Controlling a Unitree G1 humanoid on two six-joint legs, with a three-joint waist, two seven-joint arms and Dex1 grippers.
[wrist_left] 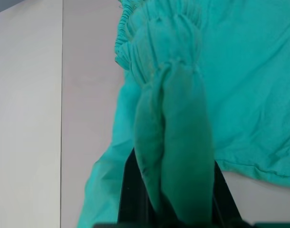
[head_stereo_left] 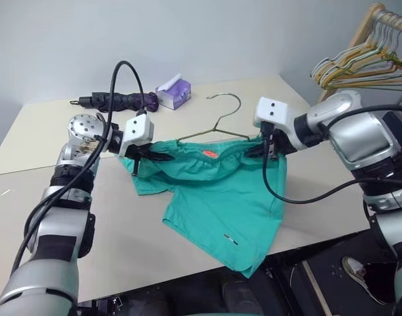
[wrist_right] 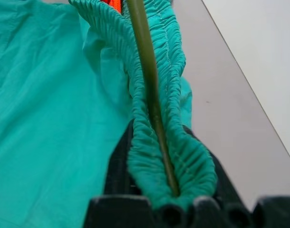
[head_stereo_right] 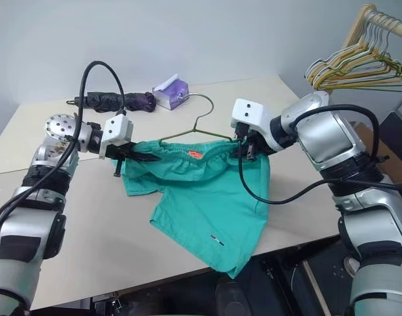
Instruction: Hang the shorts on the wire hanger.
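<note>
The teal-green shorts (head_stereo_left: 221, 197) hang stretched by the waistband between my two grippers, above the beige table (head_stereo_left: 36, 217), with the legs drooping onto the table top. My left gripper (head_stereo_left: 151, 157) is shut on the bunched waistband end (wrist_left: 173, 118). At the other end my right gripper (head_stereo_left: 265, 150) is shut on the gathered waistband together with an arm of the wire hanger (wrist_right: 146, 71). The olive-gold hanger's hook (head_stereo_left: 225, 95) and neck rise above the waistband's middle, near the small orange tag (head_stereo_left: 209, 153).
A folded dark umbrella (head_stereo_left: 118, 101) and a purple tissue box (head_stereo_left: 174, 94) lie at the table's far side. A wooden rack with a bunch of pastel hangers (head_stereo_left: 369, 62) stands at the right. The shorts' lowest leg reaches just past the table's front edge.
</note>
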